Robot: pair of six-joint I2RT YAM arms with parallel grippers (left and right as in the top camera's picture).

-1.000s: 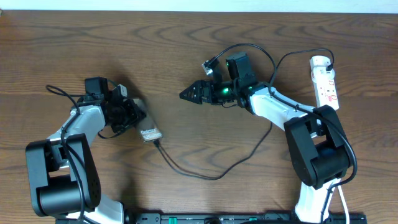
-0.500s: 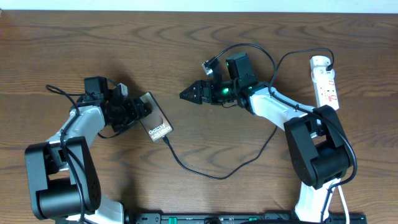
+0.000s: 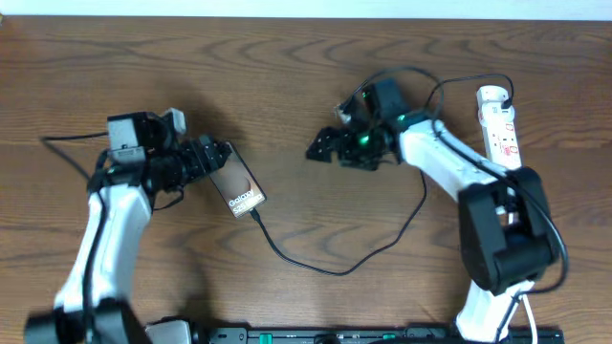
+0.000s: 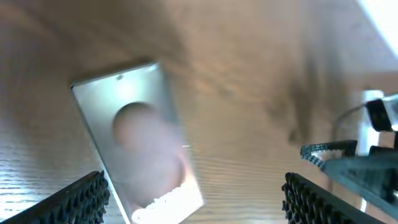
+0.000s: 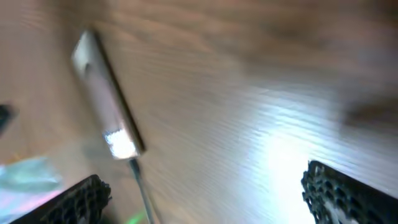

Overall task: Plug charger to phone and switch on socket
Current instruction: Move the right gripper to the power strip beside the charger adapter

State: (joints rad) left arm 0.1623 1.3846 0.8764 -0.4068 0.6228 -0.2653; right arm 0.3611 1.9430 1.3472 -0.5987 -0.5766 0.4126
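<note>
A brown wooden tabletop (image 3: pixel 287 67) fills the overhead view and carries everything. The two white-and-black arms reach in from the near edge. The left end effector (image 3: pixel 212 159) sits left of centre at the upper-left end of the phone, and its wrist view shows the fingers (image 4: pixel 81 199) spread wide apart with nothing clamped between them; whether a fingertip touches the phone cannot be told. The right end effector (image 3: pixel 321 147) hangs right of centre, pointing left, its fingers (image 5: pixel 329 186) likewise wide apart and holding nothing, well apart from the phone. The socket (image 3: pixel 499 124), a white power strip with red marks, lies lengthwise at the far right, just beside the right arm's forearm. The phone (image 3: pixel 239 184) lies flat, screen up with white "Galaxy" lettering, tilted so its lower end points down and right. The charger (image 3: pixel 325 270), a thin black cable, meets that lower end, sags toward the near edge, then climbs right toward the right arm, where it is lost among the arm's own cables. Its connector tip (image 3: pixel 256 214) sits against the phone's lower edge.
</note>
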